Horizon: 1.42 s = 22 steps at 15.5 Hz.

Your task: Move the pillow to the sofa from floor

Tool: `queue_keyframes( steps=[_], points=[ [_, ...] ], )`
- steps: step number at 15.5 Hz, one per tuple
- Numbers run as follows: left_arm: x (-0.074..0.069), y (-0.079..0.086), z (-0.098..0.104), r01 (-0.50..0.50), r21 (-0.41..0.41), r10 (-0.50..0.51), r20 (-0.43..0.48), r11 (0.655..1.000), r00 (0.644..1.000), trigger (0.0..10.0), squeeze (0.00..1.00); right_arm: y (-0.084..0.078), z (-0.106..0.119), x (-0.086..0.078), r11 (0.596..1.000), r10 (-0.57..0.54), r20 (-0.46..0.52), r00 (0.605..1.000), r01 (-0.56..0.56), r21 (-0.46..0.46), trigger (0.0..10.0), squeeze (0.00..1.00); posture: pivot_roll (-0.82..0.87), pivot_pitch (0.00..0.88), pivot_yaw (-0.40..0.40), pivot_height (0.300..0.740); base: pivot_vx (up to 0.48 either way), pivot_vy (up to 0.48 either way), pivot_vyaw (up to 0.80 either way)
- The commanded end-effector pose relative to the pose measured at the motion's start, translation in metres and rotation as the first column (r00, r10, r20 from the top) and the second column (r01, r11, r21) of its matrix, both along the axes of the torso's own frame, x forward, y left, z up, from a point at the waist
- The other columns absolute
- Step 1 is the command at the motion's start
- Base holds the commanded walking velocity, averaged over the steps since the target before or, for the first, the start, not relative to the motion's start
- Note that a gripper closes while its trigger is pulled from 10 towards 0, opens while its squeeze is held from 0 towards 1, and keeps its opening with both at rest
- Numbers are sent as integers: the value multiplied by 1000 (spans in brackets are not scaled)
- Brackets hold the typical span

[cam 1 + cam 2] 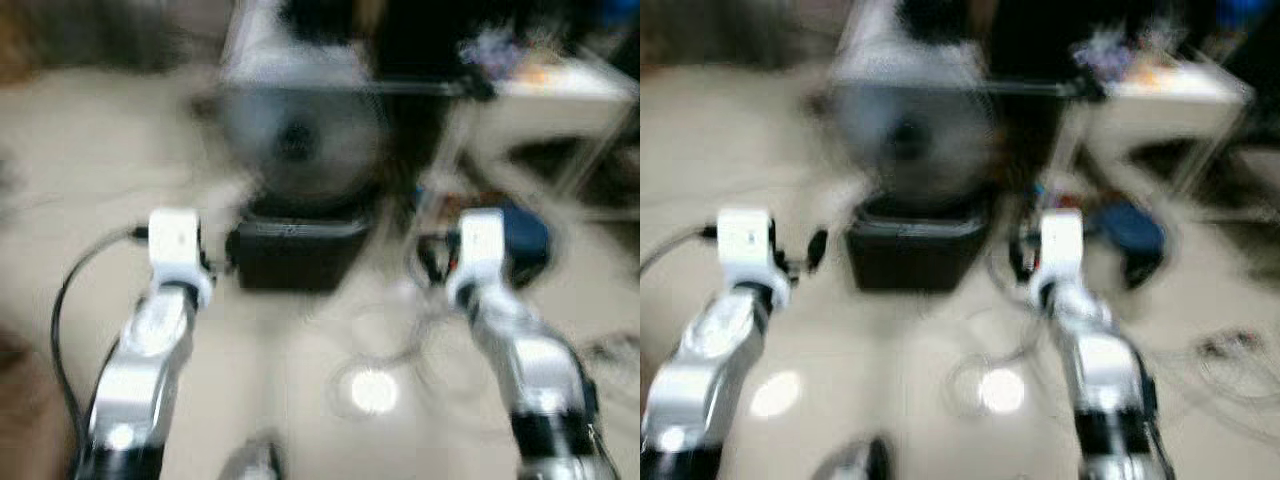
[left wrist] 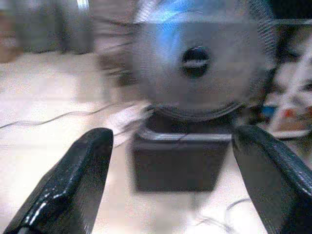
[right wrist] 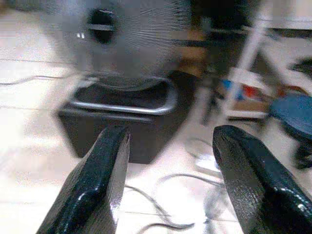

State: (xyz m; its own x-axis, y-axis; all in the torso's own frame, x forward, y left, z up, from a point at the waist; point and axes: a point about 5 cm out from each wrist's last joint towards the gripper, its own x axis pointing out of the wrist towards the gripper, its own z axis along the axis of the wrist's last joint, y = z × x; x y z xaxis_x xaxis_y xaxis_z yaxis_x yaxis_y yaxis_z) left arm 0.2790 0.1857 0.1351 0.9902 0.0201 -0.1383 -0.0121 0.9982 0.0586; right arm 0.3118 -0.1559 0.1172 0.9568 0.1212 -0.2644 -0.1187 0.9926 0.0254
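Facing fan (image 1: 300, 140) | left hand (image 2: 170, 185) open | right hand (image 3: 168, 180) open

Pale, glossy cream floor (image 1: 300, 340) runs flat ahead and to both sides (everything's motion-blurred). It's way too smeared to tell what's lying on it further off.

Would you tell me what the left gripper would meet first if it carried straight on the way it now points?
Probably the dark box under the round fan: it sits centred between the open left gripper fingers. Blur leaves depth uncertain.
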Motion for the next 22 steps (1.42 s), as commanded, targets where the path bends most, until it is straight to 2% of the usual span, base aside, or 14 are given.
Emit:
queue_keyframes(
  steps=[1, 6, 8, 22],
  points=[
    [3, -2, 9, 7, 10, -7, 35, 1000, 999, 10000, 0, -1, -5, -2, 1000, -4, -21, 1000, 4, 0, 10000, 0, 31, 0, -17, 740, -368, 0, 0],
    [5, 1, 12, 11, 25, -12, 34, 1000, 999, 10000, 0, 5, -5, -2, 1000, -11, -22, 1000, 12, 23, 10000, 0, 23, 0, 1, 740, -361, 0, 0],
    [8, -1, 12, 18, 23, -18, 35, 1000, 999, 10000, 0, 2, -4, -2, 999, -24, -20, 1000, 25, 36, 10000, 0, 21, 0, 0, 740, -358, 0, 0],
    [9, 6, 14, -2, 52, 0, 45, 999, 999, 10000, 0, 5, -6, 3, 1000, -12, -28, 1000, 12, 22, 10000, 0, 36, 0, -12, 740, -354, 0, 0]
  ],
)
